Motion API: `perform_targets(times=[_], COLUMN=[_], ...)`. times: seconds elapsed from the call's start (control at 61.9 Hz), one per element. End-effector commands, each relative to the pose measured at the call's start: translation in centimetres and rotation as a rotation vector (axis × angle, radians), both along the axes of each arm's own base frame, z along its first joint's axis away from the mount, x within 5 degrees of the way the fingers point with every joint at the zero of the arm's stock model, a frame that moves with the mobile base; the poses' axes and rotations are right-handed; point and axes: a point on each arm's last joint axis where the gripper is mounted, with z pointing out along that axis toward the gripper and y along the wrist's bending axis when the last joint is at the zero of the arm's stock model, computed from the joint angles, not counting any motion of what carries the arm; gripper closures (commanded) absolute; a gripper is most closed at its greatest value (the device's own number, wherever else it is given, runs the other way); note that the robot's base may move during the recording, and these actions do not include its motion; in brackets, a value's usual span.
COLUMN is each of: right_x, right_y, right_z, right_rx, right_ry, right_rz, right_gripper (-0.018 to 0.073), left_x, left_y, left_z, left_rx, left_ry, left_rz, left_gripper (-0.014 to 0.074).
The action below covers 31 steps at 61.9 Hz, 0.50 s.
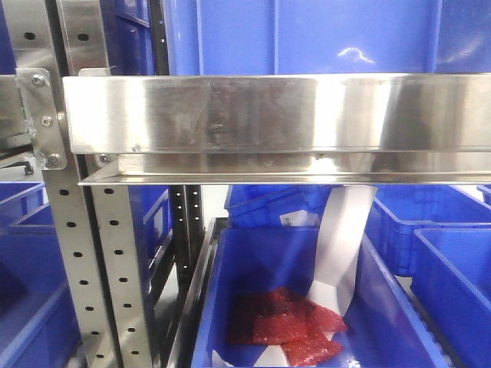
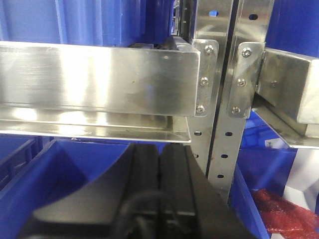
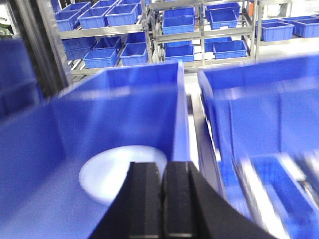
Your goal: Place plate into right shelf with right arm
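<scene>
A white round plate lies flat on the floor of a blue bin in the right wrist view, which is blurred. My right gripper is shut, its black fingers pressed together with nothing between them. Its tip stands just over the plate's near right edge, and I cannot tell whether it touches. My left gripper is shut and empty, pointing at a steel shelf rail above a blue bin. Neither gripper shows in the front view, and the plate is out of view there.
A steel shelf beam crosses the front view, with blue bins above and below it. The bin below holds red bags and a white strip hanging down. A perforated upright stands right of my left gripper. Another blue bin lies right of the plate's bin.
</scene>
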Motion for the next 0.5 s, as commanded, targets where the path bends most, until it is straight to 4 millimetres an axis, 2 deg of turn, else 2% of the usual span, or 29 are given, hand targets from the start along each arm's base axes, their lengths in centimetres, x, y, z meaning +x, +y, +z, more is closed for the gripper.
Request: perform_targets(times=[0.0, 0.129, 0.162, 0.242, 0.372, 0.485], right_x=[-3.1, -7.1, -8.2, -10.6, -13.6, -15.6], right_y=[-0.3, -0.4, -0.4, -0.4, -0.4, -0.4], right_z=[-0.7, -5.0, -5.3, -7.8, -10.2, -11.0], right_rx=[-0.014, -0.032, -0.031, -0.031, -0.029, -0.026], right_ry=[-0.122, -0.115, -0.142, -0.167, -0.245, -0.337], right_rz=[-0.029, -0.032, -0.032, -0.033, -0.034, -0.036], right_gripper=[0.0508, 0.0508, 0.0508, 0.0508, 0.0508, 0.0508], left_x=[-0.1, -0.1, -0.1, -0.1, -0.1, -0.1], left_y=[0.1, 0.1, 0.1, 0.1, 0.1, 0.1], left_z=[0.5, 0.5, 0.5, 0.5, 0.5, 0.5], left_rx=[-0.018, -0.018, -0.018, -0.018, -0.018, -0.018], left_ry=[-0.089, -0.089, -0.089, -0.089, -0.089, -0.089], left_rz=[0.009, 0.009, 0.009, 0.009, 0.009, 0.009], left_gripper=[0.0724, 0.0724, 0.0724, 0.0724, 0.0724, 0.0724])
